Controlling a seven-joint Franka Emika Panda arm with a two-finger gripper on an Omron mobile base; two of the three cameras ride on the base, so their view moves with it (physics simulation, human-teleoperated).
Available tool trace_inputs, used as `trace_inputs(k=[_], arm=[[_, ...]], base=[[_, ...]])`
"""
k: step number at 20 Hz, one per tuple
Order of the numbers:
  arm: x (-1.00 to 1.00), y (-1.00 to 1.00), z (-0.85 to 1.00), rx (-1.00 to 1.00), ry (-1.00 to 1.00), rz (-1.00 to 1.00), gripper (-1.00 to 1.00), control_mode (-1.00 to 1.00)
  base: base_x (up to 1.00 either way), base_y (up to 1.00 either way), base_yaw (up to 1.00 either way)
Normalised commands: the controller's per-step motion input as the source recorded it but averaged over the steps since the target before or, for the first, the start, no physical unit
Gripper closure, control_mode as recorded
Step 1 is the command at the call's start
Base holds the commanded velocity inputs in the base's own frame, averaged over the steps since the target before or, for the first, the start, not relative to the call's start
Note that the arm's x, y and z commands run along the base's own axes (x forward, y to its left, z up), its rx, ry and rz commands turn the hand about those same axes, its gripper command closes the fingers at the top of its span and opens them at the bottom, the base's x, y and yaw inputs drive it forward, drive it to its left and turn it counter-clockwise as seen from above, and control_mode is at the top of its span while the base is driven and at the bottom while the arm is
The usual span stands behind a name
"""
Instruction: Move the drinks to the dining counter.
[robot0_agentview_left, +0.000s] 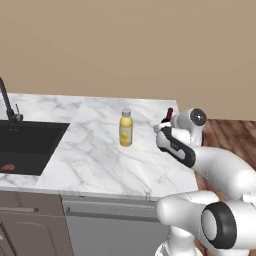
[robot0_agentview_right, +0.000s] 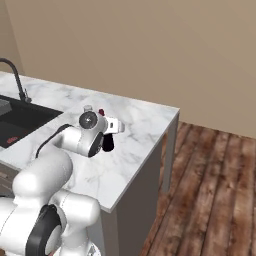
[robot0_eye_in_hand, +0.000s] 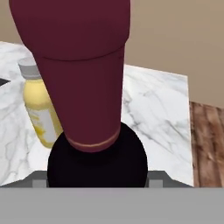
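Slim dark red-brown bottle (robot0_eye_in_hand: 81, 74) is looming large in the hand view, its black lower body sitting between the finger tips; gripper (robot0_agentview_left: 165, 127) appears to be clamping it, though finger contact itself is hidden. In the left base view the bottle's red top (robot0_agentview_left: 169, 114) is peeking above the wrist, over the right end of the dining counter (robot0_agentview_left: 100, 160). Yellow juice bottle (robot0_agentview_left: 126, 128) is standing upright on the marble just left of the gripper, apart from it. Black inset sink (robot0_agentview_left: 25, 145) is lying well left, holding a small reddish item (robot0_agentview_left: 7, 167); dark faucet (robot0_agentview_left: 7, 102) is rising behind it. Wood floor (robot0_agentview_right: 210, 185) is showing right of the counter.
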Motion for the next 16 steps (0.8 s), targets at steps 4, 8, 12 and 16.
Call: trace_inputs(k=[4, 8, 12, 16], arm=[[0.26, -0.04, -0.06, 0.0, 0.03, 0.0, 1.0, -1.0], [0.28, -0.01, -0.1, 0.0, 0.1, 0.0, 1.0, -1.0], [0.28, 0.0, -0.05, 0.0, 0.05, 0.0, 1.0, -1.0], [0.18, 0.0, -0.03, 0.0, 0.0, 0.0, 1.0, -1.0]], base=[[0.0, 0.0, 0.0], [0.0, 0.0, 0.0], [0.0, 0.0, 0.0], [0.0, 0.0, 0.0]])
